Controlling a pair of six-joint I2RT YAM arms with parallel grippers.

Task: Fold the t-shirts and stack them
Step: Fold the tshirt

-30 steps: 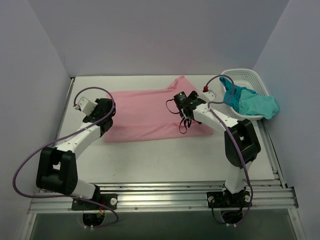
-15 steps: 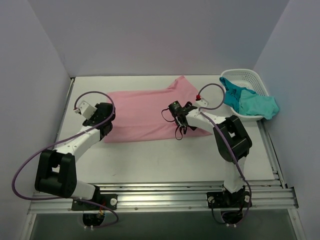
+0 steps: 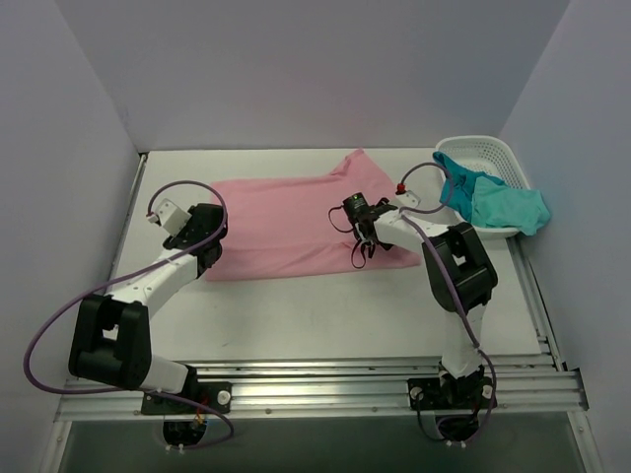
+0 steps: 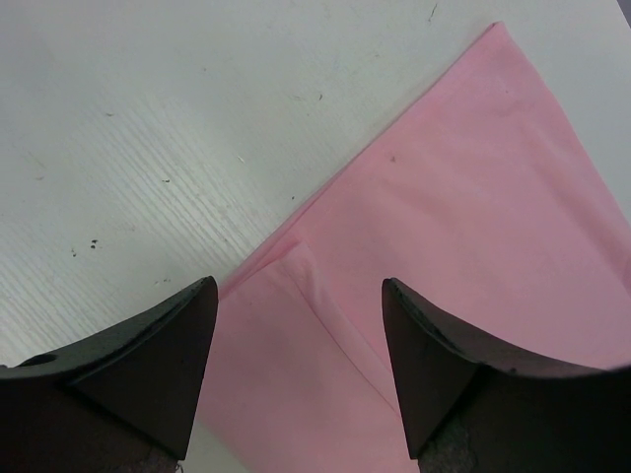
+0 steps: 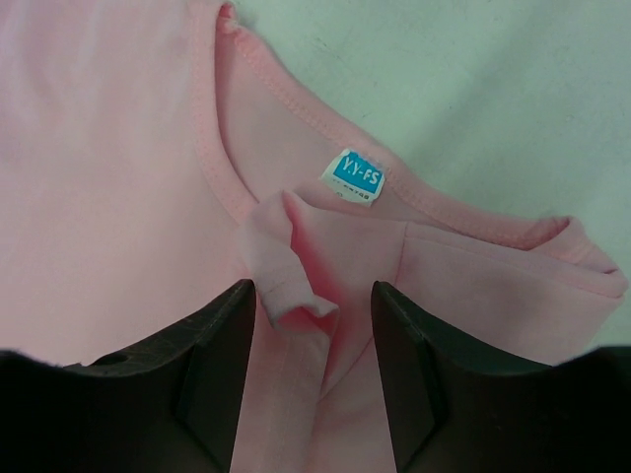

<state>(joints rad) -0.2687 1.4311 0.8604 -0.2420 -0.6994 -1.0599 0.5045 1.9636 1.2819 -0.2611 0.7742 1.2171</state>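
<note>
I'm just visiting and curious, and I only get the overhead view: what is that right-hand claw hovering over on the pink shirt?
Observer: Its wrist camera shows the right gripper over the collar of the pink t-shirt, where a small blue label is sewn in.
Operator: Is it holding anything?
Observer: Nothing is clamped. A little raised pucker of fabric stands between its jaws, which are apart.
Operator: And the other arm?
Observer: The left gripper is open over a shirt edge with a small tuck, beside bare table marked with dark specks.
</note>
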